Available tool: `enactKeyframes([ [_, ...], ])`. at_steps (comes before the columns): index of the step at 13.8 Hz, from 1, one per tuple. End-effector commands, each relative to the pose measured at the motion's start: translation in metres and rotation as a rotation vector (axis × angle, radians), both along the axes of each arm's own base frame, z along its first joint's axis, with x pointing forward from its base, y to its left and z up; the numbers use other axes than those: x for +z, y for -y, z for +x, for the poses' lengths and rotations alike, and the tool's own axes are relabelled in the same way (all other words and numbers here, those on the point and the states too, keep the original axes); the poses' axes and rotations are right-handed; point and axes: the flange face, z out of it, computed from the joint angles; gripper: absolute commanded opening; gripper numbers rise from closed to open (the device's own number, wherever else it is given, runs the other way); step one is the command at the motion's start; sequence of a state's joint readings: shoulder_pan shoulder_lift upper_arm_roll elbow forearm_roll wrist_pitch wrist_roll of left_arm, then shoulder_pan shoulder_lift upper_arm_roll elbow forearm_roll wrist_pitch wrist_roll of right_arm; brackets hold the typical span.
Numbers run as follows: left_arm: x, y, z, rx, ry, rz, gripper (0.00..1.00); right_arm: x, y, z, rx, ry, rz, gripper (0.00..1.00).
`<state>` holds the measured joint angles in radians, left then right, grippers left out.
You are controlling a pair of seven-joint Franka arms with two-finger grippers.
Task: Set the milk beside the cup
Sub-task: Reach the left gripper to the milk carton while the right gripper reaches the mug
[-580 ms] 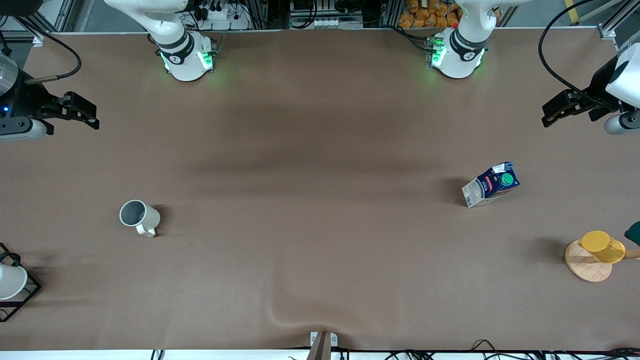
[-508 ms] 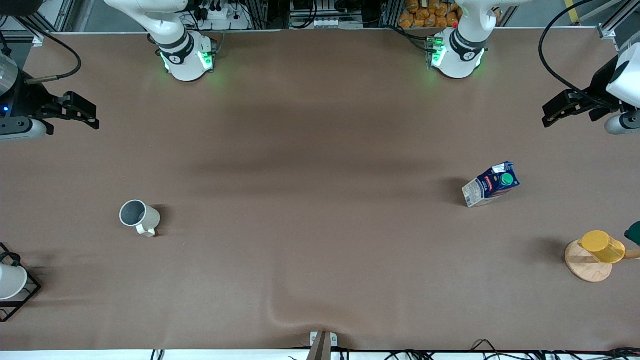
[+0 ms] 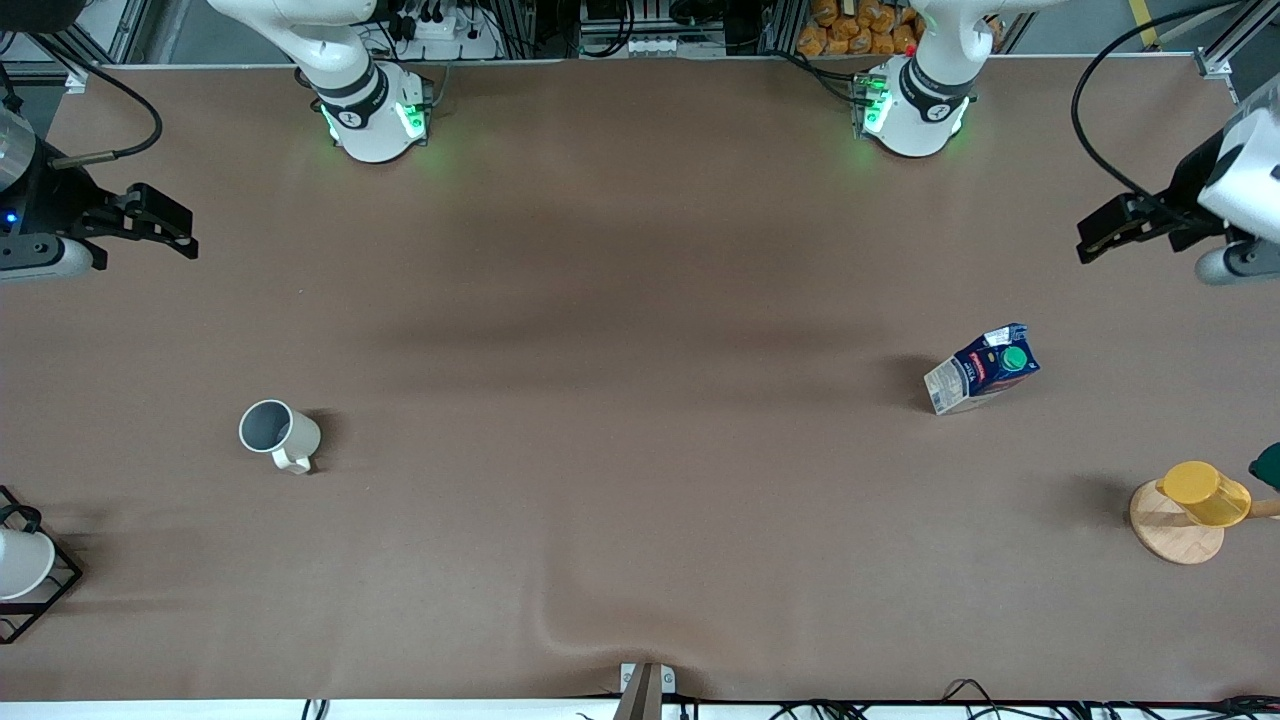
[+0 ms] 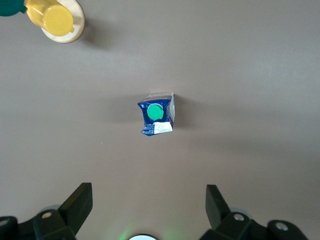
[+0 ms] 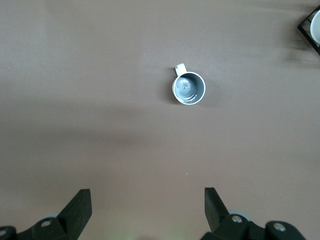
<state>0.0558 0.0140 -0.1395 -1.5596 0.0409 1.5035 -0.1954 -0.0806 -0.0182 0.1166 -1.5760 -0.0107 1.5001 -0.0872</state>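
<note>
The milk (image 3: 982, 368), a dark blue carton with a green cap, stands upright on the brown table toward the left arm's end. It also shows in the left wrist view (image 4: 156, 114). The cup (image 3: 278, 433), a beige mug with a grey inside, stands toward the right arm's end and shows in the right wrist view (image 5: 189, 88). My left gripper (image 3: 1092, 235) is open and empty, high over the table's edge, apart from the milk, and shows in its own view (image 4: 148, 195). My right gripper (image 3: 185, 232) is open and empty over the right arm's end, also seen in its own view (image 5: 147, 197).
A yellow cup (image 3: 1205, 492) hangs on a wooden stand (image 3: 1165, 535) nearer the front camera than the milk, with a green thing (image 3: 1268, 465) beside it. A white cup (image 3: 20, 565) sits in a black wire rack (image 3: 60, 590) nearer the camera than the mug.
My left gripper has shifted slightly down. The right arm, the milk and the cup have not moved.
</note>
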Motion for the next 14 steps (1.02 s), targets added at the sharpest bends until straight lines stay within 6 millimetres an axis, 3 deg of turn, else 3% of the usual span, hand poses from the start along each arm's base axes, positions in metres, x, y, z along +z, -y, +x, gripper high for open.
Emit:
enactKeyframes([
  [1,-0.045,-0.002,0.014,-0.001,0.008,-0.009,1.0,-0.001,0.016,0.008,-0.023,-0.002,0.023,1.0],
  [4,-0.125,-0.027,0.042,0.02,-0.013,-0.022,1.0,-0.008,0.019,0.019,-0.004,-0.011,0.02,1.0],
  [7,-0.155,-0.027,0.045,0.031,-0.024,-0.025,1.0,-0.032,0.021,0.044,0.0,0.018,0.035,1.0],
  [11,-0.202,-0.026,0.037,0.028,-0.001,-0.028,1.0,-0.106,0.054,0.082,-0.002,-0.006,0.054,1.0],
  [14,-0.223,-0.026,0.037,0.027,-0.021,-0.031,1.0,-0.166,0.07,0.088,-0.026,0.005,0.057,1.0],
])
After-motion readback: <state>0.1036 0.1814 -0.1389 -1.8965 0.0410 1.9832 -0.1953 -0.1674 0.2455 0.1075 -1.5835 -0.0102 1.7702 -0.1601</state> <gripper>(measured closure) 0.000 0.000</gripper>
